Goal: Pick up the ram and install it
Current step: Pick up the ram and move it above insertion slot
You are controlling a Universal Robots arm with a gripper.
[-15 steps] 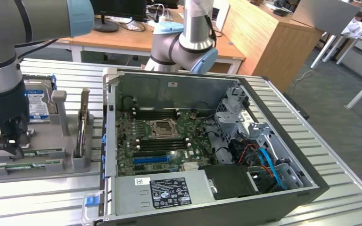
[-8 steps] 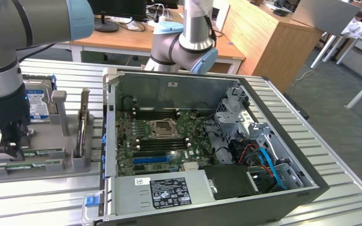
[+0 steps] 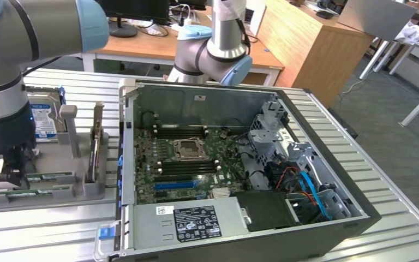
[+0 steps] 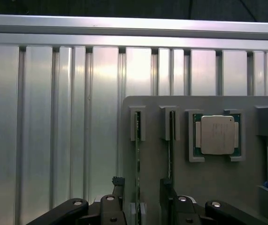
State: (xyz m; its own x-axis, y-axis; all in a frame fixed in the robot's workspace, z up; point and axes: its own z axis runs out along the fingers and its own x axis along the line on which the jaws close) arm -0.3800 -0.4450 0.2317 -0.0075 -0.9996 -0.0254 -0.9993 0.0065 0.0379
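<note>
Wrist view: end effector, wide and empty, straddles the ram, a green stick standing on edge in the grey parts holder's edge slot. A good grasp likely needs it centred, keeping clear of the neighbouring stick.
</note>
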